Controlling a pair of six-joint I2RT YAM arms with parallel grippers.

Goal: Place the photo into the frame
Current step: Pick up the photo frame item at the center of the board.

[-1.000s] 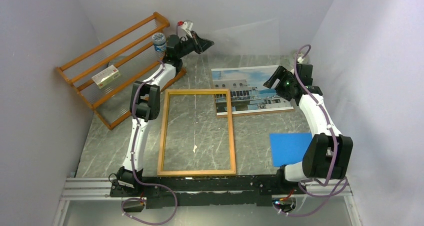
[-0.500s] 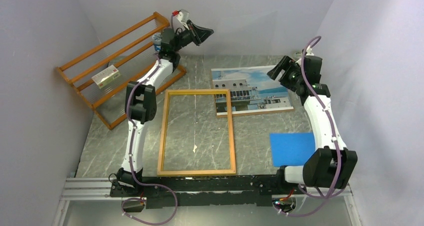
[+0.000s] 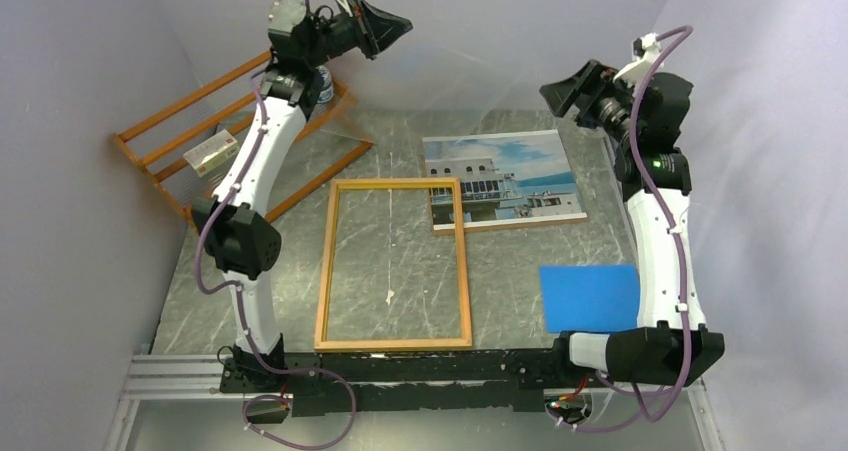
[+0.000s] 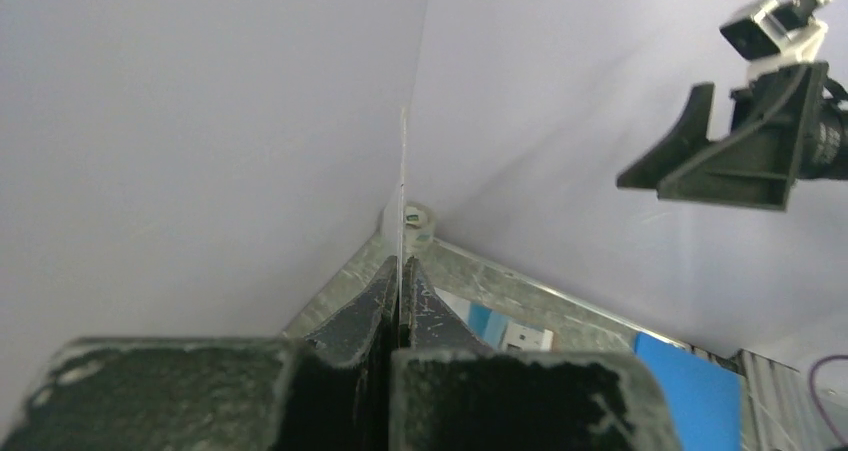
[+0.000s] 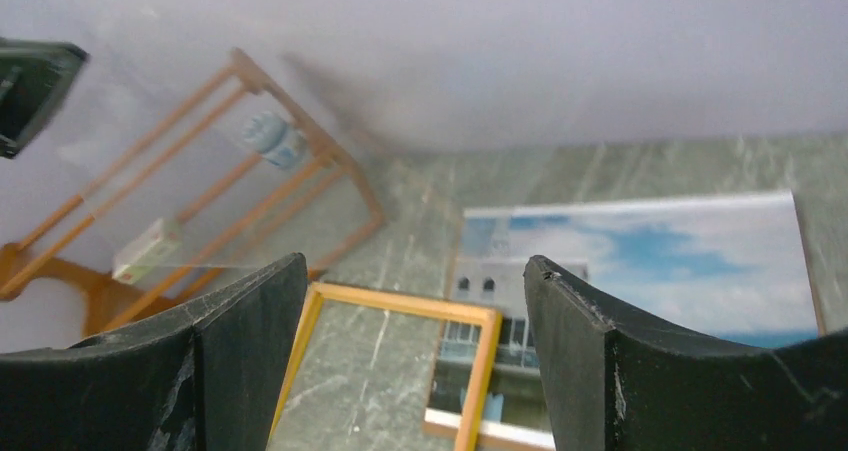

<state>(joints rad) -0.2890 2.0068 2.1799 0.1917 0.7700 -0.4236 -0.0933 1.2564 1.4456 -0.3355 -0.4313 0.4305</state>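
Lying flat on the table (image 3: 250, 301), the frame (image 3: 325, 261) is empty, its far right corner overlapping the face-up photo (image 3: 510, 171), not yet inserted; left fingers (image 4: 368, 311) pinch a thin clear pane (image 4: 403, 171) aloft, right fingers (image 5: 240, 321) spread wide, holding nothing.

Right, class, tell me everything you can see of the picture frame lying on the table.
The frame is a thin, wood-coloured rectangle lying flat on the grey marbled table, its long sides running front to back. The tabletop shows through its opening. Its far right corner lies over the left edge of the photo. Nothing else touches it.
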